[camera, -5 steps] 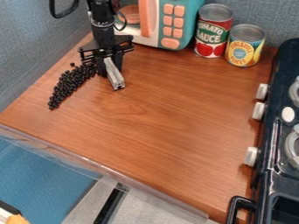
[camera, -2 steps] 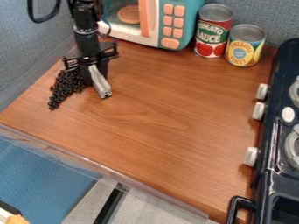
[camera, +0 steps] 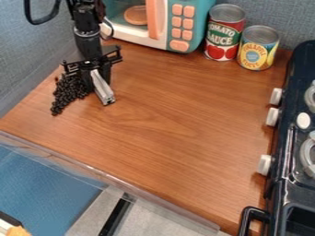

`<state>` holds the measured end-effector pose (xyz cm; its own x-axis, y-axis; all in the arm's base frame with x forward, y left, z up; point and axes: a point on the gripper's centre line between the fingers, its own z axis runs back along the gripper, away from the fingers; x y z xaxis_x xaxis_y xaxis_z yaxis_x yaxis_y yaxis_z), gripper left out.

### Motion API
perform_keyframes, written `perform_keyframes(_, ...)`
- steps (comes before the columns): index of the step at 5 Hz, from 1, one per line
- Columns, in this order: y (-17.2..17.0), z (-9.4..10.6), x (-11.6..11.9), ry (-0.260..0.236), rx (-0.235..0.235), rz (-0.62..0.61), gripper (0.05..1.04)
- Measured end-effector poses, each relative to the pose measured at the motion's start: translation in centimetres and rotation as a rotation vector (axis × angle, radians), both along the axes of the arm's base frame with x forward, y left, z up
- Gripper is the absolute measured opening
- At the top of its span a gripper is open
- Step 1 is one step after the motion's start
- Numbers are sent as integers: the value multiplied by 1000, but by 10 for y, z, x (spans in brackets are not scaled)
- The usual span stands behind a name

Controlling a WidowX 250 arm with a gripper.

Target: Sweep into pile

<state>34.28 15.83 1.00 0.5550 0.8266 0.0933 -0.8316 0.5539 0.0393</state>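
At the upper left of the counter, the black gripper [camera: 93, 73] hangs low over the wood, shut on a grey metal bar [camera: 103, 90]. The bar slants down and to the right, its end close to the counter surface. Directly left of the gripper and bar lies a heap of small black beans [camera: 69, 92], thick at the top and tapering toward the lower left. The gripper hides part of the heap's right side.
The wooden counter [camera: 166, 120] has a teal toy microwave [camera: 137, 27] at the back, with a tomato can [camera: 224, 34] and a pineapple can [camera: 258, 48] beside it. A dark toy stove [camera: 289, 138] borders the right; a grey wall [camera: 27, 60] stands left.
The gripper and its bar have moved left and slightly toward the counter's front. The upper beans, formerly stretched out to the right, are now bunched farther left.
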Motion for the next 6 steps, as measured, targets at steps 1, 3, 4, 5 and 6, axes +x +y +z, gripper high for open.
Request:
perform_keyframes(1, 2, 1, 8, 12, 15, -44, 394)
perform_keyframes(3, -9, 5, 32, 6, 36, -142, 394)
perform_keyframes(4, -23, 4, 35, 8, 17, -168, 394)
perform_keyframes(5, -32, 15, 32, -3, 14, -210, 394)
perform_keyframes(6, -62, 35, 34, -9, 59, -341, 394)
